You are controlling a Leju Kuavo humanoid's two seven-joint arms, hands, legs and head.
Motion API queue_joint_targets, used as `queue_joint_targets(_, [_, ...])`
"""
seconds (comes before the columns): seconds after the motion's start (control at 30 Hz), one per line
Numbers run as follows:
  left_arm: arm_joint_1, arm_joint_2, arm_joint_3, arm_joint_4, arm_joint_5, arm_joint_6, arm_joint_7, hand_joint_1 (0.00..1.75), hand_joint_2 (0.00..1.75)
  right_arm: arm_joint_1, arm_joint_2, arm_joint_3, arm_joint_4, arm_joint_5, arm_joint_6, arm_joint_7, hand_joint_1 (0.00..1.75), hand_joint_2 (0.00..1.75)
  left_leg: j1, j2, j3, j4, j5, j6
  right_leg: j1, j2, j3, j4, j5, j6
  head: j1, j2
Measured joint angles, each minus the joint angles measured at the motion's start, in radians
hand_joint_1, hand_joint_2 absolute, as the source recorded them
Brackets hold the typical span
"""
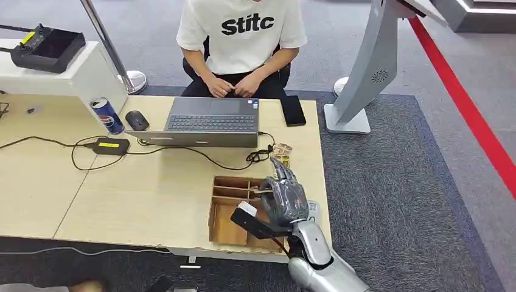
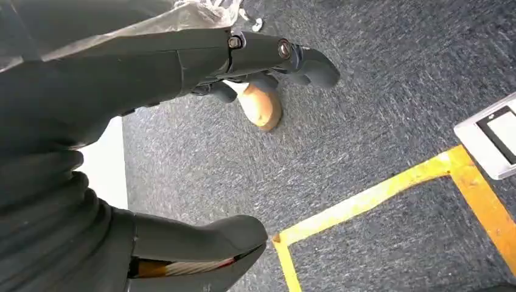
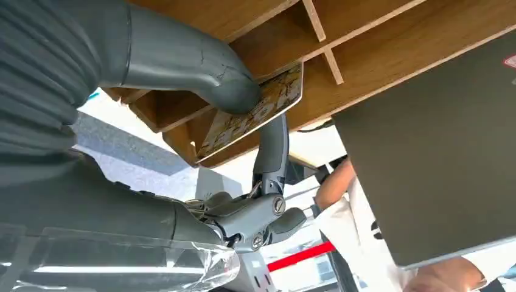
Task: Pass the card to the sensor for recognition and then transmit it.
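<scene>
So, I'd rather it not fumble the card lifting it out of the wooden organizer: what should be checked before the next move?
1. Card pinched between thumb and finger of the right hand: ok.
2. Card clear of the wooden organizer: not ok, its far end sits among the dividers.
3. Sensor located: cannot tell; a dark device with a white top lies beside the hand.
4. Cable and laptop out of the hand's way: ok.
5. Person's hands away from the organizer: ok, behind the laptop.
6. Left hand free: ok, above carpet.

One laptop (image 1: pixel 210 122), one can (image 1: pixel 108 115), one mouse (image 1: pixel 137 120), one phone (image 1: pixel 293 110), one wooden tray (image 1: pixel 226 210), several cards (image 3: pixel 252 112).
</scene>
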Motion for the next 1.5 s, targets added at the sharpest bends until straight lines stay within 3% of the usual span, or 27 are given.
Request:
queue_joint_targets(0.23, [0.014,-0.001,0.008,0.000,0.005,0.011,-0.010,0.00,1.75,0.042,-0.011,-0.018,-0.048,-0.002,-0.079,-0.008,1.75,1.75,0.000,0.000,0.000,0.000,0.000,0.000,0.000,0.000,0.000,0.000,0.000,0.000,0.000,0.000])
queue_joint_targets(0.6, [0.044,-0.001,0.038,0.000,0.019,0.029,-0.030,0.00,1.75,0.152,-0.082,-0.113,-0.345,0.092,-0.194,0.061,1.75,1.75,0.000,0.000,0.000,0.000,0.000,0.000,0.000,0.000,0.000,0.000,0.000,0.000,0.000,0.000])
queue_joint_targets(1.03, [0.052,-0.002,0.058,0.000,0.021,0.031,-0.031,0.00,1.75,0.208,-0.137,-0.207,-0.562,0.130,-0.202,0.081,1.75,1.75,0.000,0.000,0.000,0.000,0.000,0.000,0.000,0.000,0.000,0.000,0.000,0.000,0.000,0.000])
queue_joint_targets(1.5, [0.051,-0.011,0.067,0.000,0.005,0.033,-0.029,0.00,1.75,0.194,-0.114,-0.215,-0.578,0.138,-0.204,0.030,1.75,1.75,0.000,0.000,0.000,0.000,0.000,0.000,0.000,0.000,0.000,0.000,0.000,0.000,0.000,0.000])
